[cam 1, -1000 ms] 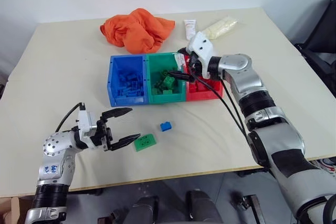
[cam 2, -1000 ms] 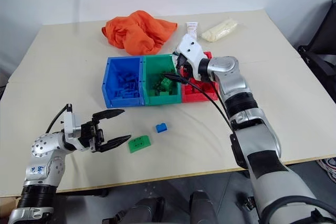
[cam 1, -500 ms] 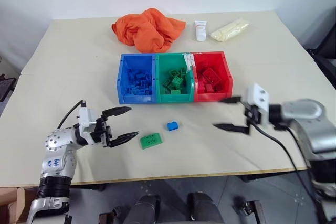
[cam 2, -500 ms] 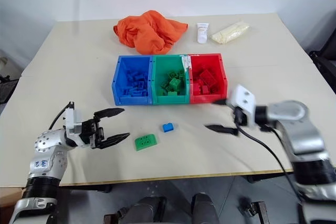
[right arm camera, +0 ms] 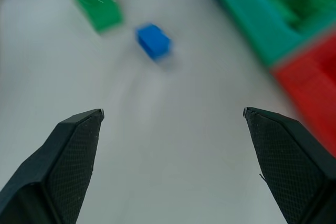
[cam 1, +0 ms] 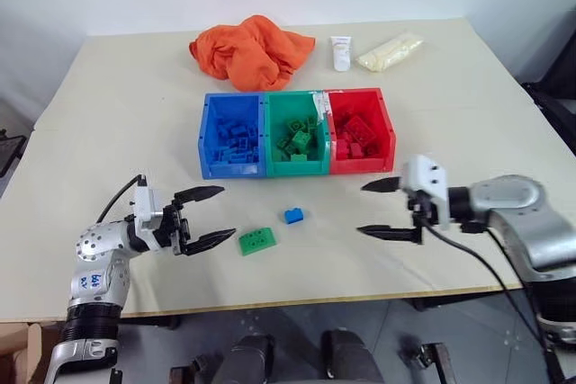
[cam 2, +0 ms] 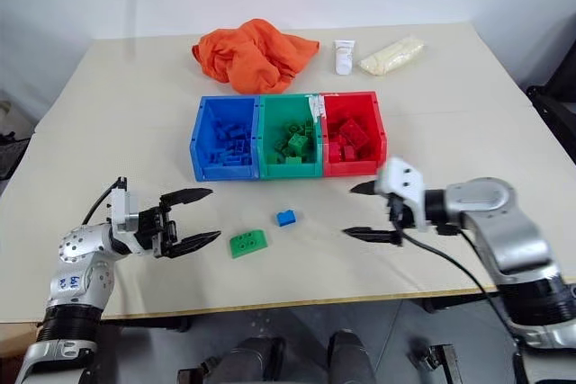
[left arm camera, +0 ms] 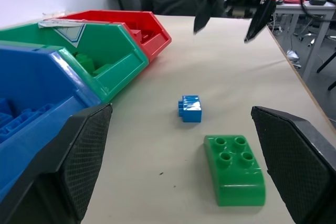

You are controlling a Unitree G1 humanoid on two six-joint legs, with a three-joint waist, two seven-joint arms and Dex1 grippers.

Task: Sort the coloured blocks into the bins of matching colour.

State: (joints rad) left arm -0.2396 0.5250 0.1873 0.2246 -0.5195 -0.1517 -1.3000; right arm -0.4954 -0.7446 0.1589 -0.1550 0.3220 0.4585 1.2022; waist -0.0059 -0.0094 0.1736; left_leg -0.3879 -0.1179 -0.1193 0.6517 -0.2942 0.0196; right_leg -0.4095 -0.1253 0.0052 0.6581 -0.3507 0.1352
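Two blocks are loose on the table: a small blue block (cam 1: 293, 216) and a wider green block (cam 1: 256, 241) with a sloped side and four studs on top, sitting near each other but not touching, on the bare tabletop a bit in front of the bins. The green one is closer to the table's front edge and more toward the robot's left; the blue one sits roughly in front of the green bin. The bins are three boxes joined in a row: blue bin (cam 1: 204, 137) on the left, green bin (cam 1: 273, 138) in the middle, red bin (cam 1: 388, 131) on the right, and each one has a pile of bricks of its own colour inside. The left gripper (cam 1: 206, 218) is spread wide and holding nothing, just hanging low over the table beside the green block, pointing at it, with a gap between them. The right gripper (cam 1: 381, 209) is also wide open and empty, hovering over the table in front of the red bin, pointing across toward the blue block but well clear of it. Behind the bins there's a crumpled orange cloth (cam 1: 249, 50), then a small white tube (cam 1: 341, 52) standing just right of it, and a pale yellowish bag (cam 1: 389, 49) next to that. Everything's on a light beige table (cam 1: 117, 114).
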